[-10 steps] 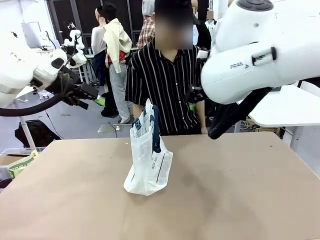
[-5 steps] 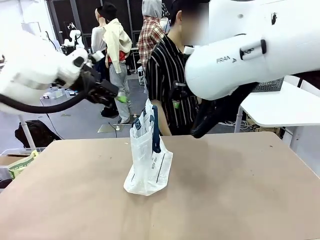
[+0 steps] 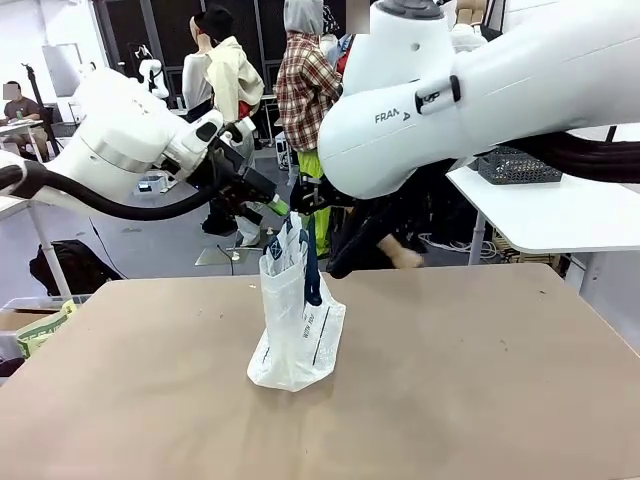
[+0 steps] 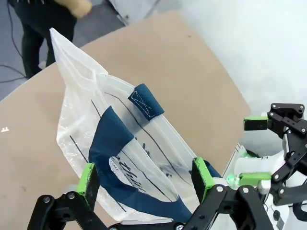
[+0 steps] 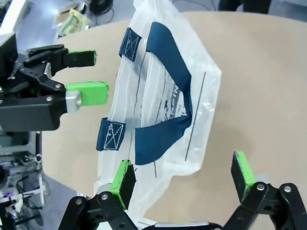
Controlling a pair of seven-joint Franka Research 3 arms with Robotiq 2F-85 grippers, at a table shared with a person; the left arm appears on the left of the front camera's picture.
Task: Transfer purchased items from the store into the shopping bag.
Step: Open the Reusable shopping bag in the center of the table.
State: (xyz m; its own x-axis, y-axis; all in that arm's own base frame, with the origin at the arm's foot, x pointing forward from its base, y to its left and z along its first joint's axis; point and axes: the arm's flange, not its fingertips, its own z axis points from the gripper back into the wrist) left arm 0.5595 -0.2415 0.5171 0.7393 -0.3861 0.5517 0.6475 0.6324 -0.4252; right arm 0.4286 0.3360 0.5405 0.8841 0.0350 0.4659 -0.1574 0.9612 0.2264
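Left hand point(image 4: 144, 178): fingers spread wide, nothing between the green pads point(image 4: 88, 179). It hangs above the worktop point(image 3: 480, 380), just left of the top of the shopping bag point(image 3: 295, 320), fingertips angled down toward the bag's mouth.

Right hand point(image 5: 183, 178): also spread wide, holding nothing. It sits just to the far right of the bag's top, so my two hands flank the opening with the bag between them. I cannot tell whether either pad touches the plastic.

Shopping bag: upright near the middle of the worktop, slightly left of centre. Translucent white plastic with thin dark printed lines; the navy strap handles point(image 5: 165, 96) hang down its sides. The top edge is pinched narrow and leans a little to the left.

Farther out: a person's hand point(image 3: 400, 257) at the far edge of the worktop, behind my right arm. A dark grey lattice basket point(image 3: 518, 165) rests on a white table at far right.
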